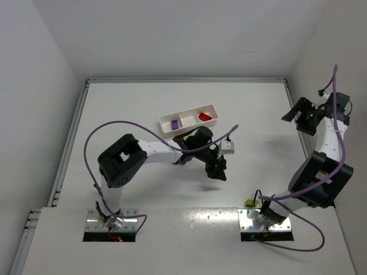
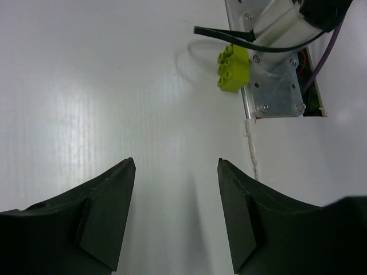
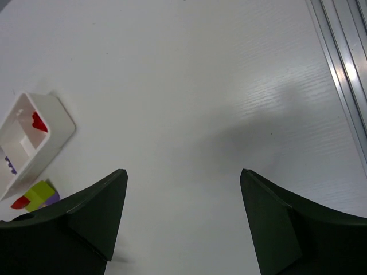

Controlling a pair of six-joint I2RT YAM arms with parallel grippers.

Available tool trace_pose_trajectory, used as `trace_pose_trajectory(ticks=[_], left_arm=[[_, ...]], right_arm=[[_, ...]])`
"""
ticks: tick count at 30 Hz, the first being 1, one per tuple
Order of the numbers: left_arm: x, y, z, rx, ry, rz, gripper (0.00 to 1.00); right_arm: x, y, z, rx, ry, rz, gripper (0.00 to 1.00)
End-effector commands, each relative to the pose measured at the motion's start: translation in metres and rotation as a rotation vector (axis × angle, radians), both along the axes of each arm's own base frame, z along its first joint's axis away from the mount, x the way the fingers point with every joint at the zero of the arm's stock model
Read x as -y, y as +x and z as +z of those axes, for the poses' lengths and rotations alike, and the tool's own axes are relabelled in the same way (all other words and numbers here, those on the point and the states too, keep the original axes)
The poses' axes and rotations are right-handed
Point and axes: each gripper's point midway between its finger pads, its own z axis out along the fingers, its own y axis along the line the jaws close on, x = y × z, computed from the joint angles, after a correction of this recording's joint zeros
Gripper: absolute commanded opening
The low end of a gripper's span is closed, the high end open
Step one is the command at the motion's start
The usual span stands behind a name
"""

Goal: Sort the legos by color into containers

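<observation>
- The left jaws are spread and hold nothing; they hang low over bare desk (image 2: 86, 86).
- Ahead of them and a little to the right lies a yellow-green brick (image 2: 233, 69), studs showing. It sits at the edge of the right arm's base plate (image 2: 275, 86); whether it touches the plate I cannot tell. A black cable (image 2: 229, 33) runs just beyond it.
- My reading of the step: the left arm is lining up on this brick, with no grip made yet.
- The next move calls for going forward and down until the jaws straddle the brick. The plate crowds one side and the cable is close, so the free faces look like the ones to pinch.
- Behind the left jaws stands the tray (image 1: 187, 111). A purple brick (image 1: 173, 123) lies in its left cell and a red brick (image 1: 205, 116) in its right. The middle cell looks bare, the likely home for yellow-green.
- The right jaws are spread and hold nothing, well apart from the tray. Low to their left, loose bricks (image 3: 40, 193) cluster just beside the tray's end.
</observation>
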Motion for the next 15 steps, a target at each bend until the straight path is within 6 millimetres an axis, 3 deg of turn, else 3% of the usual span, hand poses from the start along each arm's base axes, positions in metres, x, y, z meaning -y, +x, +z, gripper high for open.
trace_pose_trajectory(ticks=[1, 3, 8, 15], left_arm=[[0.036, -0.020, 0.016, 0.152, -0.126, -0.111, 0.65], [0.044, -0.043, 0.002, 0.154, -0.118, -0.145, 0.64], [0.067, -0.089, -0.008, 0.137, -0.166, -0.216, 0.60], [0.084, -0.123, -0.019, 0.134, -0.181, -0.207, 0.60]], right_arm=[[-0.004, -0.003, 0.035, 0.095, 0.030, 0.030, 0.80], [-0.002, -0.003, 0.045, 0.119, 0.045, 0.034, 0.80], [0.003, -0.012, 0.053, 0.128, 0.074, 0.045, 0.80], [0.004, -0.026, 0.064, 0.141, 0.090, 0.063, 0.80]])
